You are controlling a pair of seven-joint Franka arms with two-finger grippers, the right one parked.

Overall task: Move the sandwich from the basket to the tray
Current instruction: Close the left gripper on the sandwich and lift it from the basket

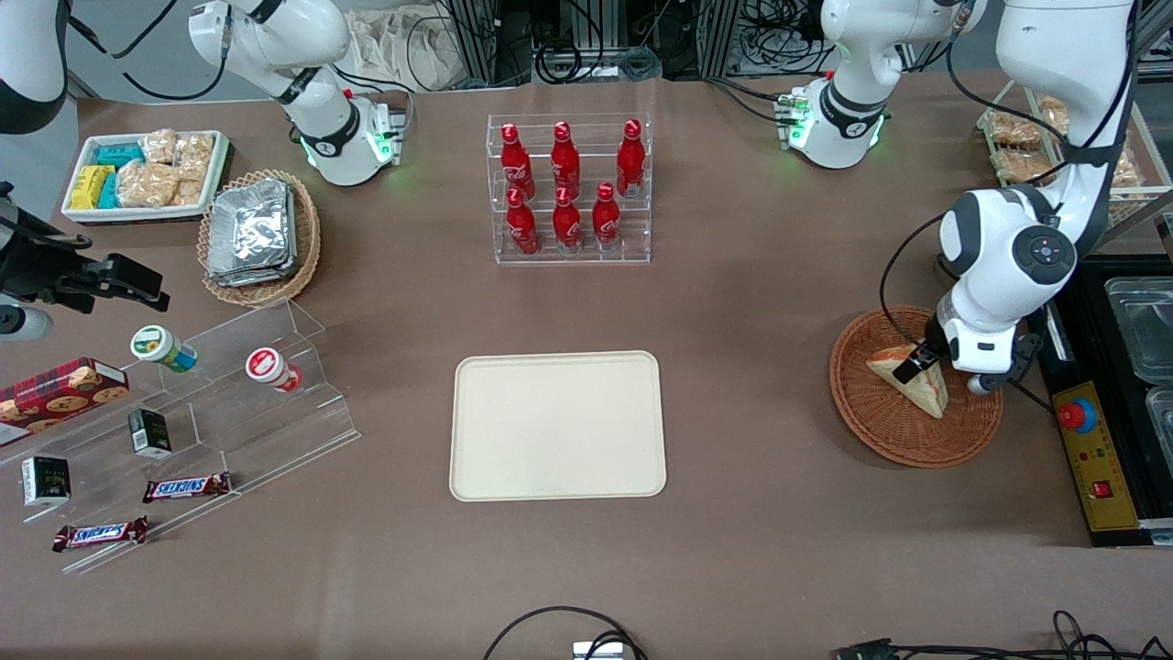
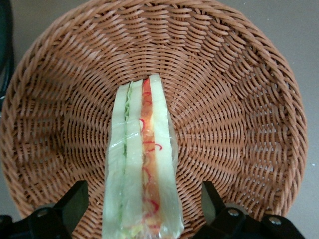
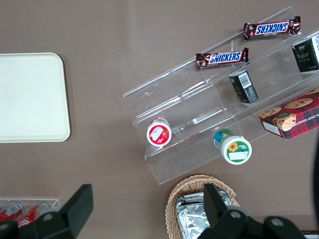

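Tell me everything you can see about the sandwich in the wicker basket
The sandwich is a triangular wedge of white bread in clear wrap, with a green filling layer and a red-orange one showing along its cut face. It lies in the reddish-brown woven basket, resting on the weave. The gripper is down over it with its two dark fingers open, one on each side of the wedge with a gap between each and the wrap. The cream tray is bare.
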